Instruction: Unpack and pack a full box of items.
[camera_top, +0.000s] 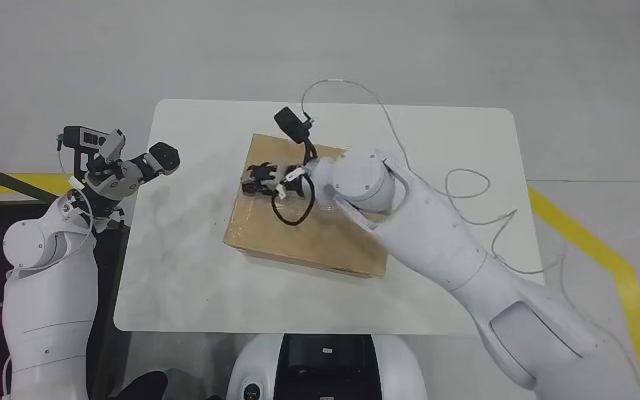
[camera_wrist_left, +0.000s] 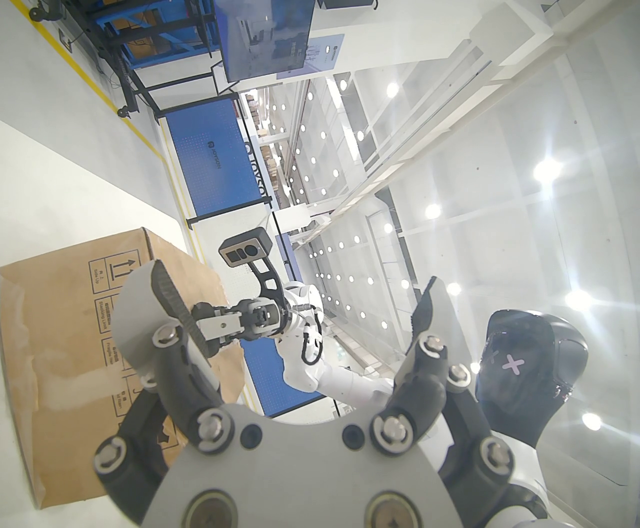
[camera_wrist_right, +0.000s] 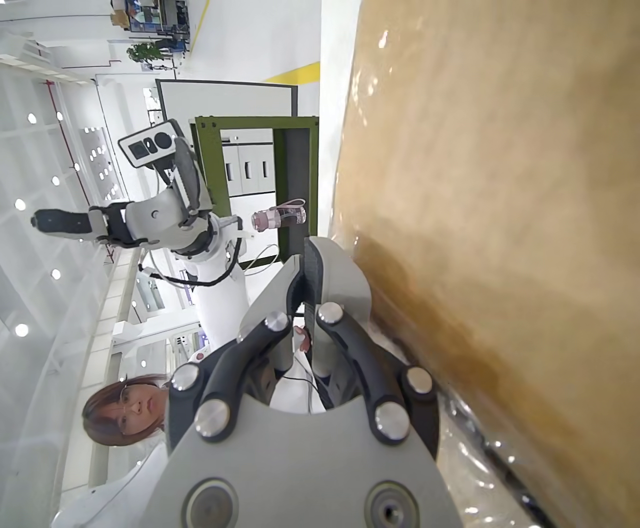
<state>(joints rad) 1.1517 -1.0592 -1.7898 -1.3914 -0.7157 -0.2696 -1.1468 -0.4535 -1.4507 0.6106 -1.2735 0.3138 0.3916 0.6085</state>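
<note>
Closed cardboard box (camera_top: 290, 235) centred on white surface (camera_top: 200, 280), contents hidden. Right gripper (camera_top: 258, 180), fingers together, at box top's left end, arm covering part of lid. Left gripper (camera_top: 165, 158), fingers apart and empty, by surface's left edge. Thin cable (camera_top: 378, 98) behind.

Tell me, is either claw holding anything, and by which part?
Nothing is visibly held. The left gripper is open and empty; the right gripper lies shut along the box top.

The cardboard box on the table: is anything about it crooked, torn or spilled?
The cardboard box sits at a slant to the edges of the table, with its top closed. The tape on its side looks wrinkled and patchy. Nothing is spilled, and I see no clear tear.
</note>
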